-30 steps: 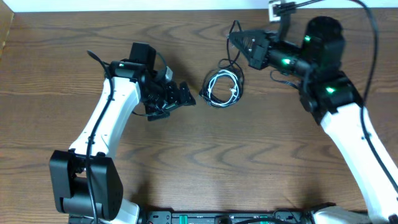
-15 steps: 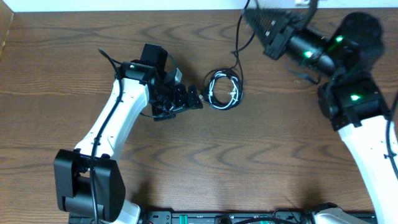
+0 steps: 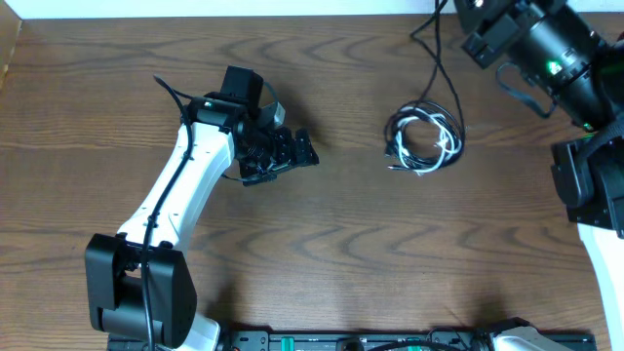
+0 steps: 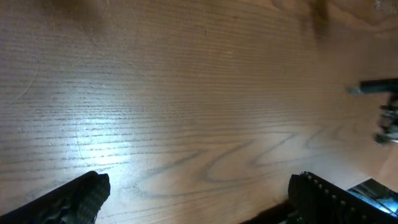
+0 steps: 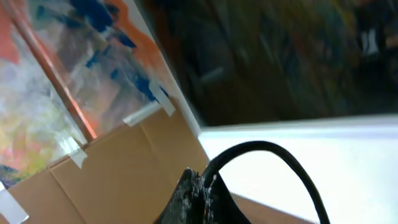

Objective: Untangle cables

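Observation:
The cables (image 3: 423, 138) are a small coil of black and white cords right of the table's middle. One black cord (image 3: 436, 54) runs from the coil up to my right gripper (image 3: 480, 19) at the top right edge, raised high. In the right wrist view the fingers (image 5: 208, 190) are shut on this black cord, which arcs away to the right. I cannot tell whether the coil rests on the table. My left gripper (image 3: 292, 152) is open and empty, low over bare wood well left of the coil. Its two fingers (image 4: 199, 199) frame empty table; blurred plug ends (image 4: 385, 118) show at the right edge.
The wooden table (image 3: 322, 244) ends at a white wall along the top. The right wrist camera points upward at cardboard (image 5: 124, 168) and a taped wall. A black rail runs along the table's front edge (image 3: 351, 341).
My right arm has risen and swung right, pulling the coil by its black cord from beside the left gripper to right of the middle. The left gripper moved slightly right, then held still.

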Controlling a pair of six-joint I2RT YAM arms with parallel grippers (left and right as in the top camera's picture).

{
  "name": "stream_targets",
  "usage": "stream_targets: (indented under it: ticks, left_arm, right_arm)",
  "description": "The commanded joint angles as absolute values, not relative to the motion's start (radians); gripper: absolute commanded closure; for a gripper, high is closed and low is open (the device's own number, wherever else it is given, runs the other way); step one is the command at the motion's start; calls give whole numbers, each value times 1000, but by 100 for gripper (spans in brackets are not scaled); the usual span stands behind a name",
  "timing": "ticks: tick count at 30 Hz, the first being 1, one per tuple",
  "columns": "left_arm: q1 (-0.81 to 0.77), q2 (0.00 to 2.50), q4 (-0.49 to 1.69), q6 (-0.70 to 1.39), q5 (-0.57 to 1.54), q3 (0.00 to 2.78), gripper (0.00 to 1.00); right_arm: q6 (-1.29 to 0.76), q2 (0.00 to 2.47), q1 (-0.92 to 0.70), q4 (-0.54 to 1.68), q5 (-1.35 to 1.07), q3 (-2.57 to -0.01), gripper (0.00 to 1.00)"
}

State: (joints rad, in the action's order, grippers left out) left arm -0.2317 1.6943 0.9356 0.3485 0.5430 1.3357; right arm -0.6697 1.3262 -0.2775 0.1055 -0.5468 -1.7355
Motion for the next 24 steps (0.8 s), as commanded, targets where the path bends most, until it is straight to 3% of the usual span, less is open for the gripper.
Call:
stream_targets:
  ticks: [1,8,16,24]
  left_arm:
    - [-251,1697,937,376,566,1343,2]
    - [-321,1697,925,344,602,1343,2]
    - [-399,1697,817,374,552,1343,2]
    - [-417,1704,710,617,229,1343,2]
  right_arm:
    - [-665,1365,-305,155,-526,-1748,99]
    - [-878,1453,-311,104,-531,-1748,99]
    - [-1082,1483,-316,-120,-638,-1748,99]
    - [-1216,1482,-316,-168,-692,-1748,99]
